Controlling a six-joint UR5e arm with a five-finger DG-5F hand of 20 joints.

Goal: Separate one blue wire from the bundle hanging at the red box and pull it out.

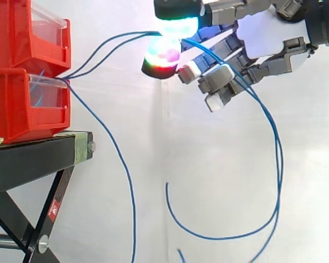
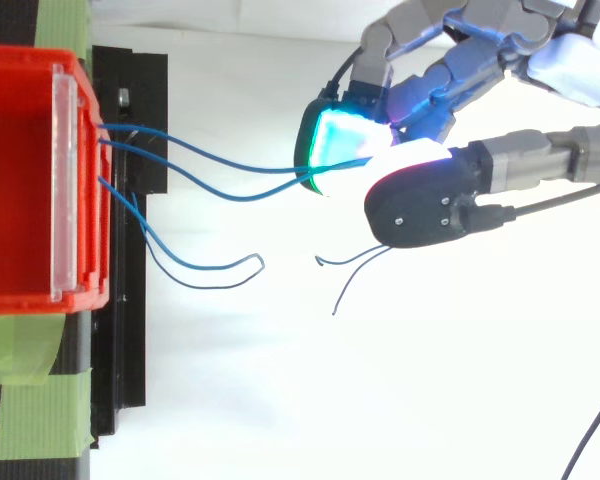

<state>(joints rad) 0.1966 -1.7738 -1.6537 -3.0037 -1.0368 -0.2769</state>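
**Blue wires (image 1: pixel 126 36) pinched to the right of the red bins (image 1: pixel 27 71)**

The stacked red bins sat on a black stand (image 1: pixel 33 159). Two blue wires ran from the lower bin's front up and right to the hand (image 1: pixel 263 38). Its glowing fingers (image 1: pixel 175 24) were closed on them, well clear of the bins. A third wire (image 1: pixel 129 183) hung loose beside the stand.
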